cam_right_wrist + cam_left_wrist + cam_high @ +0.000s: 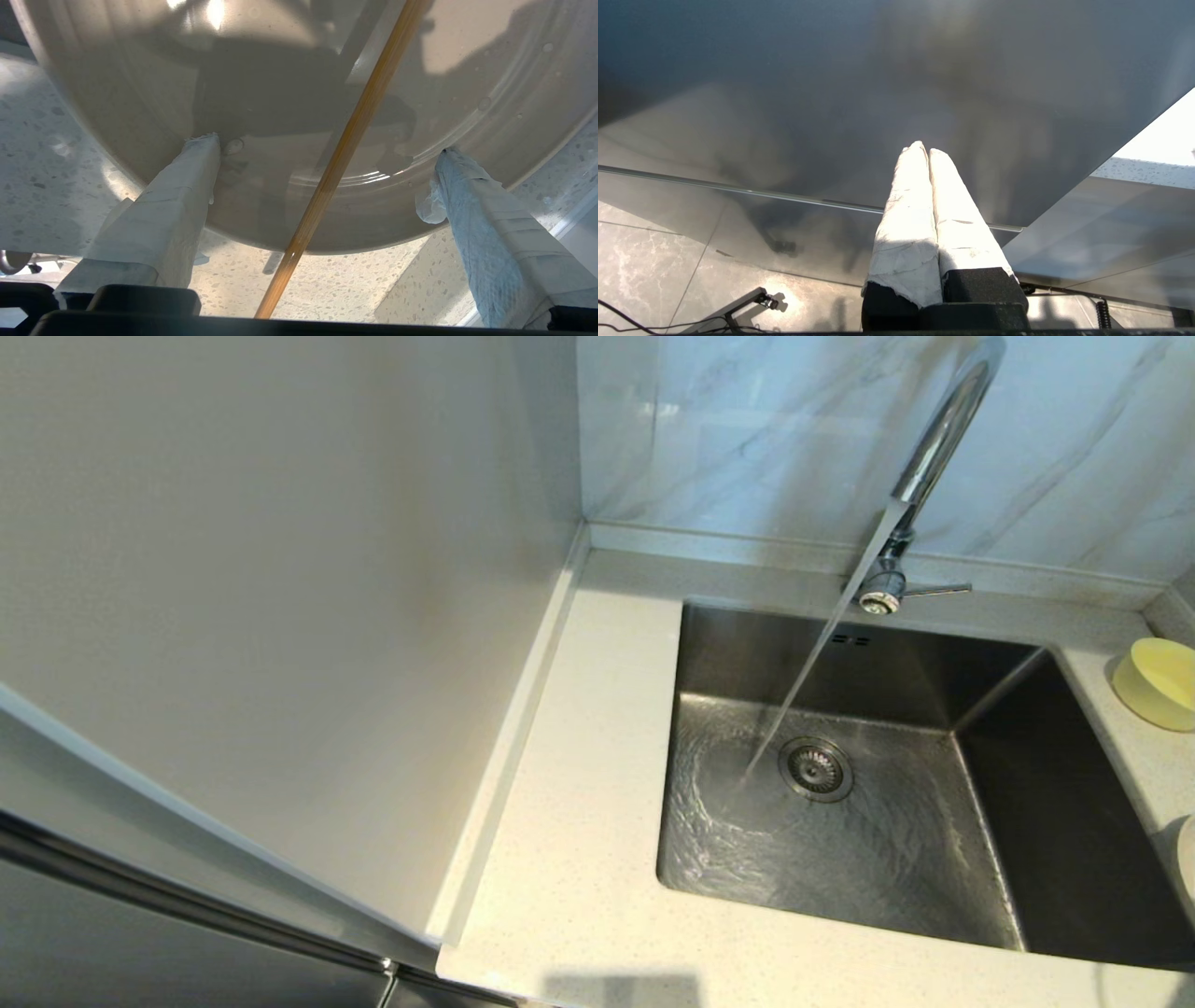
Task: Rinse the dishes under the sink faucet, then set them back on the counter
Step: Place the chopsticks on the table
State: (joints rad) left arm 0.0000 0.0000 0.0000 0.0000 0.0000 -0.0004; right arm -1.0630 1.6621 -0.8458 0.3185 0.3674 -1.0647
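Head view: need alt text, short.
Water runs from the chrome faucet into the empty steel sink, swirling beside the drain strainer. A yellow bowl sits on the speckled counter right of the sink, with a cream dish cut off at the right edge; no arm shows.

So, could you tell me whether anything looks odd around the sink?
The faucet is running into an empty sink. Both dishes sit on the counter: yellow bowl and cream dish.

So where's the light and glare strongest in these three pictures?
Head view: bright reflections on the faucet and the rippling sink water. Left wrist view: sun bleaches the left gripper. Right wrist view: glints and shadows on the cream dish.
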